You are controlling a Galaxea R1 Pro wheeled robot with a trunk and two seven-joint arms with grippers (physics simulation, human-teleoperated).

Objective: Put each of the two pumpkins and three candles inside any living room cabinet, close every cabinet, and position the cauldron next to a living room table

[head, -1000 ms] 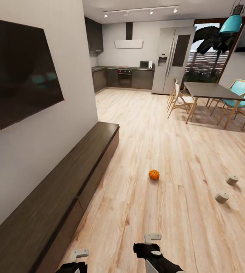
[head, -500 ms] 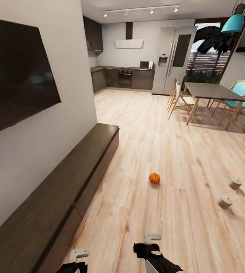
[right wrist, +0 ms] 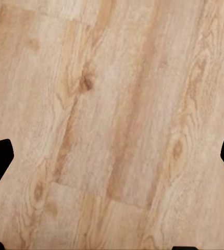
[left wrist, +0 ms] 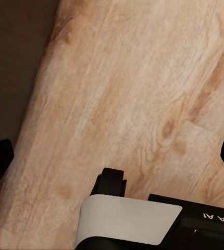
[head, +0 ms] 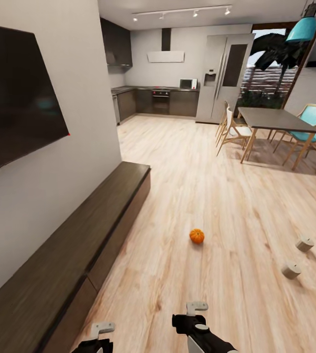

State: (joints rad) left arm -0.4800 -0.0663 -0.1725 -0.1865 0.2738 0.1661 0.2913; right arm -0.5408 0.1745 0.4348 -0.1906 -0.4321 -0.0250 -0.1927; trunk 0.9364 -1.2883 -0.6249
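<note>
One orange pumpkin (head: 197, 236) lies on the light plank floor, right of the long dark cabinet (head: 99, 230), whose fronts look shut. Two pale stubby candles (head: 304, 243) (head: 291, 270) stand upright further right. Both arms show at the head view's lower edge, well short of the pumpkin. My left gripper (left wrist: 112, 156) hangs over bare floor beside the cabinet's dark edge, its fingers wide apart and empty. The right gripper (right wrist: 112, 156) is also open over bare planks. The second pumpkin, the third candle and the cauldron are out of view.
A black TV (head: 15, 98) hangs on the grey wall above the cabinet. A dining table (head: 275, 118) with several chairs (head: 233, 130) stands at the back right, and the kitchen (head: 162, 98) lies beyond. Open floor stretches between the cabinet and the candles.
The whole head view has shifted: pumpkin and candles sit lower in the picture and the TV further left, so the camera has advanced. The arms keep their pose.
</note>
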